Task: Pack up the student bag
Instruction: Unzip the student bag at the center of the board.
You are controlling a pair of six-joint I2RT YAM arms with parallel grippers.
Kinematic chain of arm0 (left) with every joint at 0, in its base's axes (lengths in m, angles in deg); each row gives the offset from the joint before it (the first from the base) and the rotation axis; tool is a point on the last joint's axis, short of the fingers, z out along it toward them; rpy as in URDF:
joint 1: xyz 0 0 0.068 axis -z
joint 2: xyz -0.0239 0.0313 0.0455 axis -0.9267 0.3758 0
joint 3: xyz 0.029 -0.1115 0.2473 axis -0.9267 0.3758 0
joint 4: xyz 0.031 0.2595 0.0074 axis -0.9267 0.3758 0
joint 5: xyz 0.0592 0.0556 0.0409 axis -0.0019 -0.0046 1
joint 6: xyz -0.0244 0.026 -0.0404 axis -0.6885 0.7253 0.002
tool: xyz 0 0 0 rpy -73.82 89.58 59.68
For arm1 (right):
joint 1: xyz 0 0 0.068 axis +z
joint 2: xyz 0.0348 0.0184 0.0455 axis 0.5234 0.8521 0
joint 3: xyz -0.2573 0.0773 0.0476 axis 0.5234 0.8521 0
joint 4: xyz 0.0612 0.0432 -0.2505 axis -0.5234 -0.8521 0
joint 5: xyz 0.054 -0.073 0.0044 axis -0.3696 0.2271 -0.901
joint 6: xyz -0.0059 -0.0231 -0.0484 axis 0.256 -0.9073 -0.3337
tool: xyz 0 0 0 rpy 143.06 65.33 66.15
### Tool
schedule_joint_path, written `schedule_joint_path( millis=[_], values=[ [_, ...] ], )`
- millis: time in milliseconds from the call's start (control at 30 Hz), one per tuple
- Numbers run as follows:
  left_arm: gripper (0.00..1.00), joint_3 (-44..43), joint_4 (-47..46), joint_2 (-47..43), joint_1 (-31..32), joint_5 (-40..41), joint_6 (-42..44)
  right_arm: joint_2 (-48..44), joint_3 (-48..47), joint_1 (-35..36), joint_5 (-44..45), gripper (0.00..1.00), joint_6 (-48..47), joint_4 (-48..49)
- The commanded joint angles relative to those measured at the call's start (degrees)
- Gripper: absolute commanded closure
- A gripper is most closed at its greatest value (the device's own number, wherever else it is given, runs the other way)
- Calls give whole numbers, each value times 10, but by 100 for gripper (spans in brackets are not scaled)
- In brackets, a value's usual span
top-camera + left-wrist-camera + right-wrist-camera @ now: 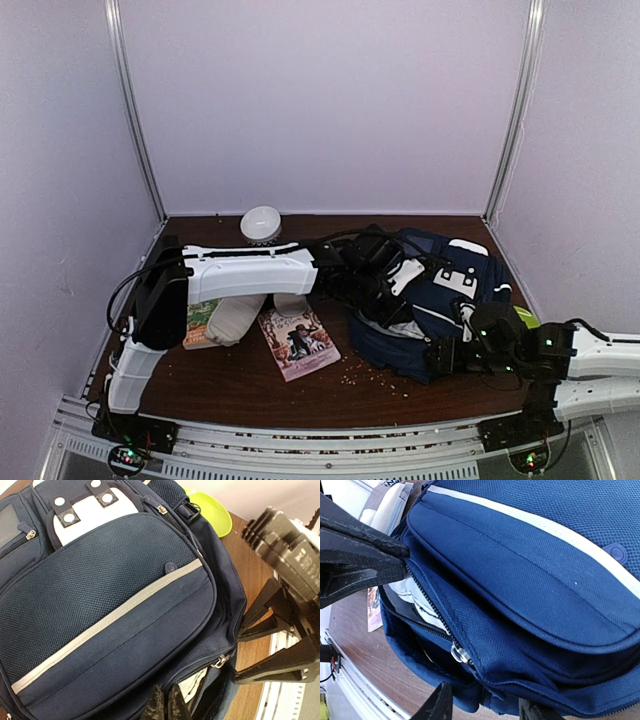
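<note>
The book [298, 342] lies on the bench [230, 385] left of the student bag [440, 290]. The left tool [164, 702] looks clenched on the bag's zip edge: lift it so the mouth gapes. The right tool [485, 697], released at the lower lip, should grip it and pull outward.

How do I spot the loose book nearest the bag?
Find the navy student bag on the right of the brown table. Just left of it, a thin book lies flat and askew. Unlike the green-covered book tucked under the left arm, it is fully exposed, its pale cover showing a dark figure.
</note>
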Motion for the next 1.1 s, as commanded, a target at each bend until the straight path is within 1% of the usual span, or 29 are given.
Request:
schedule_joint_path(
  millis=[0, 200, 433, 500, 600, 667, 833, 1067],
  values=[
    [100, -15, -44, -16, -4, -6, -7, 22, -12, 0, 34, 58, 4, 44],
    [100, -11, -44, -19, -4, -6, -7, 26, -11, -1, 39, 71, 6, 53],
    [100, -2, -48, -26, -4, -8, -7, 21, -8, -2, 45, 81, 10, 60],
    [100, 2, -49, -28, -4, -9, -7, 20, -7, -2, 49, 88, 11, 59],
    [100, 7, -51, -32, -4, -9, -8, 17, -5, -3, 54, 93, 12, 58],
    [100, 10, -53, -33, -4, -7, -8, 15, -5, -3, 56, 99, 11, 53],
    [100, 15, -50, -36, -4, 14, -6, -11, -9, -3, 55, 100, 3, 1],
    [100, 9, -28, -37, -20, 69, -16, -90, -22, -3, 73, 100, 2, -131]
  ],
)
